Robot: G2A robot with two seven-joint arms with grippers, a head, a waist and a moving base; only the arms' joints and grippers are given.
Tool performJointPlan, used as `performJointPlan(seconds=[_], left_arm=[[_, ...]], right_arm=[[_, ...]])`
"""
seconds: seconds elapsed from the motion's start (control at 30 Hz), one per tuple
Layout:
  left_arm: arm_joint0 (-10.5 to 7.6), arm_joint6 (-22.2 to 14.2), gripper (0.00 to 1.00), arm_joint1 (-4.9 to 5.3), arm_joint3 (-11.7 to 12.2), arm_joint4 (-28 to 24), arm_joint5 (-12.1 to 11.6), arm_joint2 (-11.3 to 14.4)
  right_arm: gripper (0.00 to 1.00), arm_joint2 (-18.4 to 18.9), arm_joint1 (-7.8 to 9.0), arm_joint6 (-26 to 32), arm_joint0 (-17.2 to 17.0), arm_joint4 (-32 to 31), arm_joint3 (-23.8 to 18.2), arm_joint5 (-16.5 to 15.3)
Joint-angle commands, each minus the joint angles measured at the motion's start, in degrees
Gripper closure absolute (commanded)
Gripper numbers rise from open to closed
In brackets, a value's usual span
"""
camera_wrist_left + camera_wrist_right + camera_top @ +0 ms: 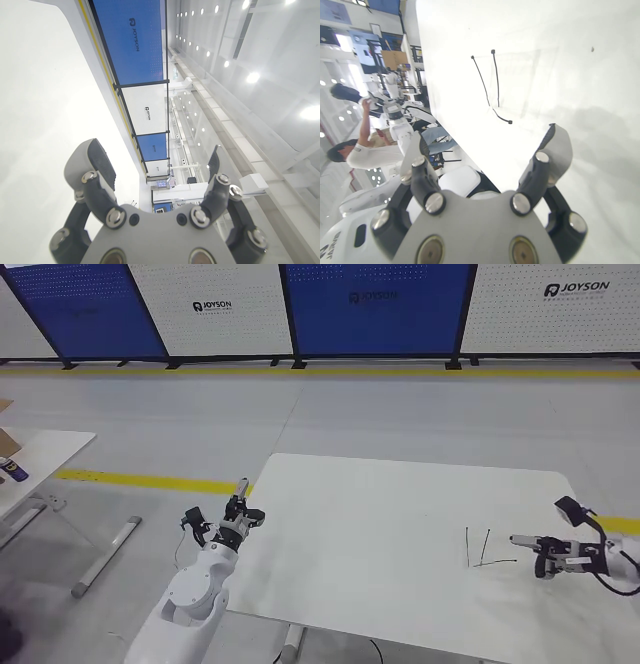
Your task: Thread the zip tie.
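Three black zip ties lie loose on the white table [380, 524] near its right end: two long ones side by side [467, 546] [485, 546] and a third crosswise [497, 562]. In the right wrist view they are the two long zip ties [481, 80] [496, 77] and a short curved one [502, 118]. My right gripper [518, 541] [485, 142] hovers just right of them, open and holding nothing. My left gripper [243, 492] [157, 160] sits at the table's left edge, far from the ties, open with nothing between its fingers.
A dark speck [592, 49] lies on the table beyond the ties. A second white table [40, 454] with a small bottle [14, 470] stands at the far left, with a metal bar [105, 556] on the floor beside it. Blue and white panels line the back.
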Motion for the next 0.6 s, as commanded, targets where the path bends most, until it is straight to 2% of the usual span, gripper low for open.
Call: performJointPlan(seconds=[0.0,0.27,0.3,0.33,0.4,0.57], left_arm=[[0.00,0.00,0.00,0.00,0.00,0.00,0.00,0.00],[0.00,0.00,0.00,0.00,0.00,0.00,0.00,0.00],[0.00,0.00,0.00,0.00,0.00,0.00,0.00,0.00],[0.00,0.00,0.00,0.00,0.00,0.00,0.00,0.00],[0.00,0.00,0.00,0.00,0.00,0.00,0.00,0.00],[0.00,0.00,0.00,0.00,0.00,0.00,0.00,0.00]], right_arm=[[0.00,0.60,0.02,0.00,-0.06,0.09,-0.07,0.11],[0.00,0.66,-0.03,-0.01,-0.25,0.81,0.06,-0.42],[0.00,0.75,-0.12,0.00,-0.67,2.28,0.45,-1.94],[0.00,0.63,-0.22,0.00,-1.06,4.52,1.22,-5.13],[0.00,-0.58,-0.31,0.00,-0.74,6.88,2.69,-8.35],[0.00,-6.52,-0.79,0.00,2.71,11.86,8.65,-13.15]])
